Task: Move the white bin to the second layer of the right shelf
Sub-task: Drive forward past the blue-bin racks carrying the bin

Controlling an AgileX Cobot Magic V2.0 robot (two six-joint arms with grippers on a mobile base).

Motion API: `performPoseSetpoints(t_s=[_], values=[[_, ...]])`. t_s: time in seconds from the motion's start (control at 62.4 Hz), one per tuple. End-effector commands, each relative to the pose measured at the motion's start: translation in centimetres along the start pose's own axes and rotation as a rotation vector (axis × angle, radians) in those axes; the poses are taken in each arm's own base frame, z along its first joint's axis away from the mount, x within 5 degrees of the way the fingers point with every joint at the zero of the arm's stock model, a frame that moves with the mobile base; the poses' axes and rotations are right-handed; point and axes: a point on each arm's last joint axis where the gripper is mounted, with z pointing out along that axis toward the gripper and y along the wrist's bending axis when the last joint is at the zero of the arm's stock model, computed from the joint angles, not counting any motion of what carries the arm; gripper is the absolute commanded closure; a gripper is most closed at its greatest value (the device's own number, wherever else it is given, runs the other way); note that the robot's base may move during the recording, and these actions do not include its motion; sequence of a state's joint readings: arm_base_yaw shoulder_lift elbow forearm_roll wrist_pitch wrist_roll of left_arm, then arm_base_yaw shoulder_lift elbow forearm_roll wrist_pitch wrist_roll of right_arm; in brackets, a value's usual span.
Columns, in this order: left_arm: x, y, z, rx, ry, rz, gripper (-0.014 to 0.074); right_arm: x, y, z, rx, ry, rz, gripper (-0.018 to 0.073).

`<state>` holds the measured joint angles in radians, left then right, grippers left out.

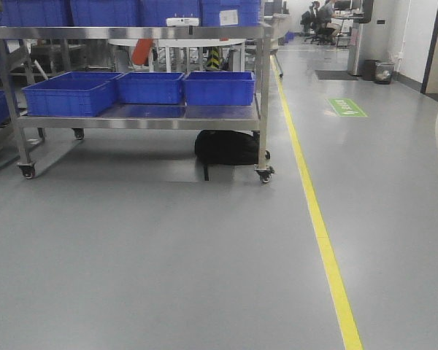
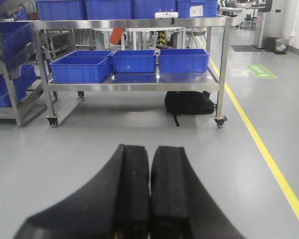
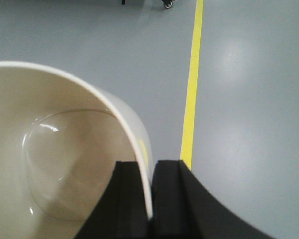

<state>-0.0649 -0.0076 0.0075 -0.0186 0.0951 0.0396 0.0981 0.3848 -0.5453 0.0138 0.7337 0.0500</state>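
Front view: a steel cart (image 1: 131,33) on castors stands ahead. Three blue crates (image 1: 150,87) sit on its lower level, and more sit on top. A black bag (image 1: 226,148) lies on the floor under the cart's right end. A yellow line (image 1: 317,226) runs along the grey floor to the right of the cart. Beyond the line is a green floor mark (image 1: 346,107).

Left wrist view: the left gripper (image 2: 150,154) has its two black fingers (image 2: 134,184) pressed together. Only a thin seam shows between them, and they grip nothing. The cart, its crates and the bag are well ahead of this gripper. The yellow line passes ahead and to its right.

Right wrist view: the right gripper (image 3: 152,169) is clamped on the wall of the white bin (image 3: 55,149). One pad (image 3: 129,199) is inside the bin and the other is outside, so the rim runs up between them. The bin spreads out to the gripper's left, with its mouth open to the camera and its glossy inside bare. The yellow line runs straight ahead from just above the outer pad. A cart castor (image 3: 168,4) shows far ahead at the top edge.
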Motion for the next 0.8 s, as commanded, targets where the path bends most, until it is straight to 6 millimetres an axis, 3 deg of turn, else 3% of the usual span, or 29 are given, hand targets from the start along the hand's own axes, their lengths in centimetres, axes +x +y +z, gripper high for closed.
performPoseSetpoints(t_s=[0.0, 0.785], values=[[0.07, -0.01, -0.03, 0.002, -0.071, -0.013, 0.0512, -1.63, 0.06, -0.53, -0.001, -0.119, 0.000, 0.0504], [0.07, -0.01, -0.03, 0.002, -0.071, -0.013, 0.0512, -1.63, 0.06, -0.53, -0.001, -0.119, 0.000, 0.0504]])
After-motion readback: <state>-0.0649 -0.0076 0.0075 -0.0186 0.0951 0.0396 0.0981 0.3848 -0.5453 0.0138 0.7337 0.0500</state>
